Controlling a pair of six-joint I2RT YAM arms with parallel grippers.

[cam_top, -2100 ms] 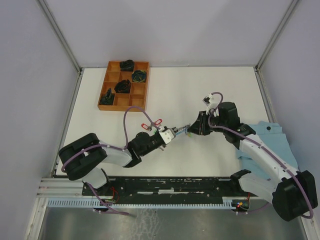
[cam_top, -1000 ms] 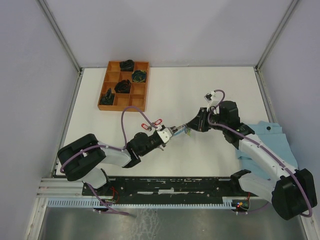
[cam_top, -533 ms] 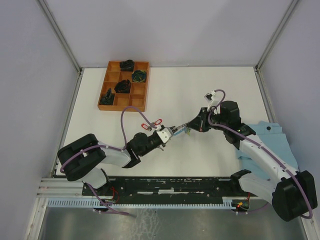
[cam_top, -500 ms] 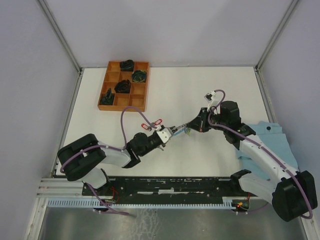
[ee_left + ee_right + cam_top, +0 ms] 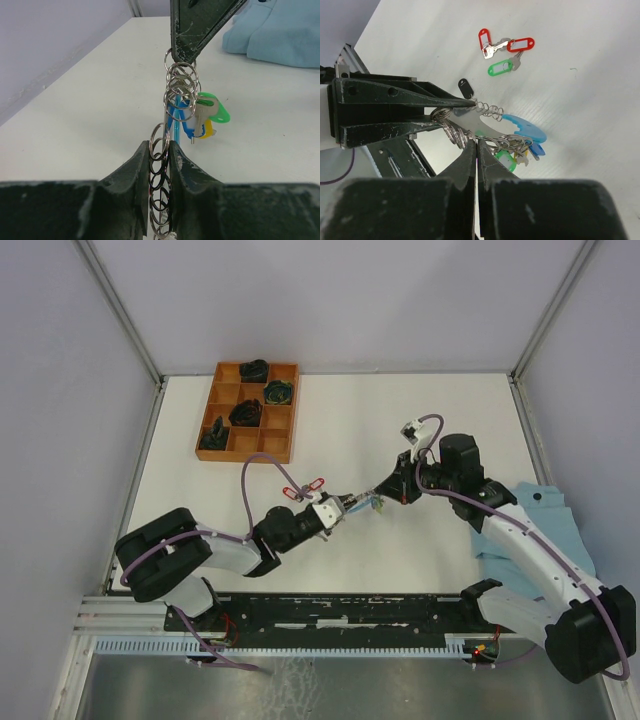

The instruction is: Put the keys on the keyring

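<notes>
Top external: white table (image 5: 420, 420), tray (image 5: 294, 410) far left, cloth (image 5: 540, 520) right. Left gripper (image 5: 160, 150) clamped on lower rings of keyring (image 5: 180, 95); right gripper (image 5: 476, 145) pinched shut on its upper rings. Keyring held in air between both, mid-table. Loose keys (image 5: 520, 44) on table just beside it. Judged light, floppy, slippery steel; best taken edge-on by one ring. No legible writing on tags.

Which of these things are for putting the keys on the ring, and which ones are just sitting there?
For the job:
- the keyring, held by the left gripper and the right gripper
- the loose keys with red and green tags

Just lying about:
- the wooden tray
- the blue cloth
</notes>
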